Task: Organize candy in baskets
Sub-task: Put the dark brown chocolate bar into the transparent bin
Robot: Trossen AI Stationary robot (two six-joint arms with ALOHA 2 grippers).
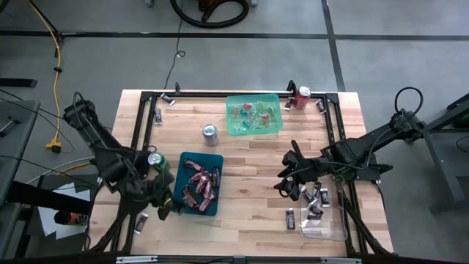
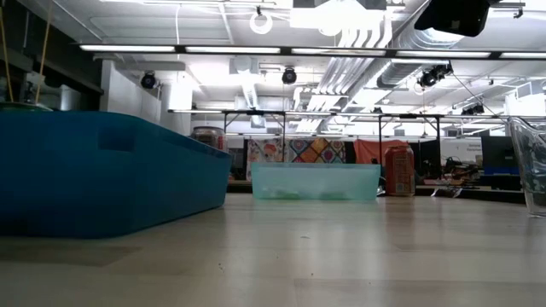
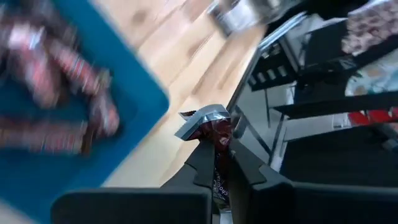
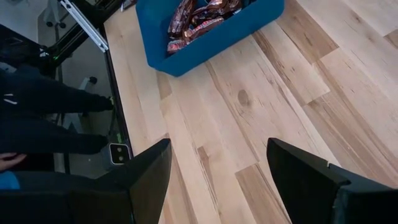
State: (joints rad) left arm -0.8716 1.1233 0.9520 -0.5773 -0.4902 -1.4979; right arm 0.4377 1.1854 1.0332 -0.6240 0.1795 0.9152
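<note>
We are pinching a dark-wrapped candy (image 3: 208, 127) in our left gripper (image 1: 164, 210), jaws closed tight on it, just beside the teal bin (image 1: 182, 163) at its near-left corner, where reddish bars are already lying. We are judging this as the carry step: next we are needing to swing the candy over the teal rim and let go. Our right gripper (image 1: 288, 183) is hovering with jaws wide and empty near the clear bin (image 1: 338, 233). The green bin (image 1: 253, 130) is sitting far across the pale wood table (image 1: 249, 198), with cans about; beyond, a lit workshop with ceiling ducts.
</note>
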